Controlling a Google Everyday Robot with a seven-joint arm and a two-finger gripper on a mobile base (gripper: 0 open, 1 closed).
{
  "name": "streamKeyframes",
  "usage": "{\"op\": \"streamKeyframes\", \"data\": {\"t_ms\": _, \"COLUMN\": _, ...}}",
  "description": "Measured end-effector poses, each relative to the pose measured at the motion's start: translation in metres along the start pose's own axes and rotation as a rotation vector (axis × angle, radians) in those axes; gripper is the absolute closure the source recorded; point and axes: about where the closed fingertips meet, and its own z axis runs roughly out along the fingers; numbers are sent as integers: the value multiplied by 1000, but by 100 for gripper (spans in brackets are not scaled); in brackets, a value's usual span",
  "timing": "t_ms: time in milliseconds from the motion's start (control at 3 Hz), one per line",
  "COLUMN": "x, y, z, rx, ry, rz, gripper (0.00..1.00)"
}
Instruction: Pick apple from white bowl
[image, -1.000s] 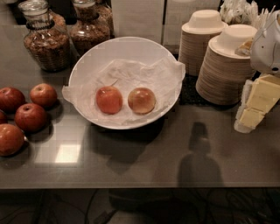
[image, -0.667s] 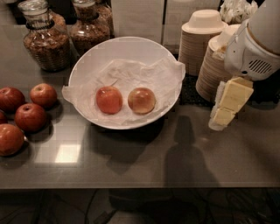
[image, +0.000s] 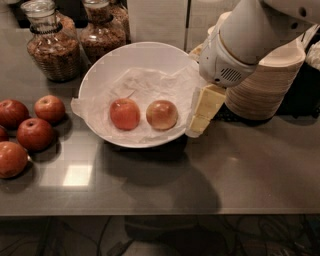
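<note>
The white bowl (image: 102, 67), lined with crumpled white paper, stands at the middle of the dark counter. In it lie two apples: the pale yellow-gold apple with a reddish blush (image: 162, 114) on the right, and an evenly orange-red apple (image: 125, 113) to its left. My gripper (image: 201, 117) hangs from the white arm at the bowl's right rim, just right of the pale apple and apart from it. It holds nothing that I can see.
Several dark red apples (image: 35, 133) lie grouped at the left of the counter. Two glass jars of grain (image: 51, 45) stand behind the bowl at the left. Stacked beige disposable bowls (image: 270, 82) stand at the right, partly behind the arm.
The arm has swung in from the right edge and moved left, so the gripper now sits at the bowl's right rim. The apples have not moved.
</note>
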Motion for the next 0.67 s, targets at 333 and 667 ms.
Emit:
{"op": "streamKeyframes", "data": {"t_ms": 333, "x": -1, "y": 0, "z": -1, "rx": 3, "ry": 1, "rz": -1, "gripper": 0}}
{"op": "streamKeyframes", "data": {"t_ms": 667, "x": -1, "y": -1, "z": -1, "rx": 3, "ry": 1, "rz": -1, "gripper": 0}}
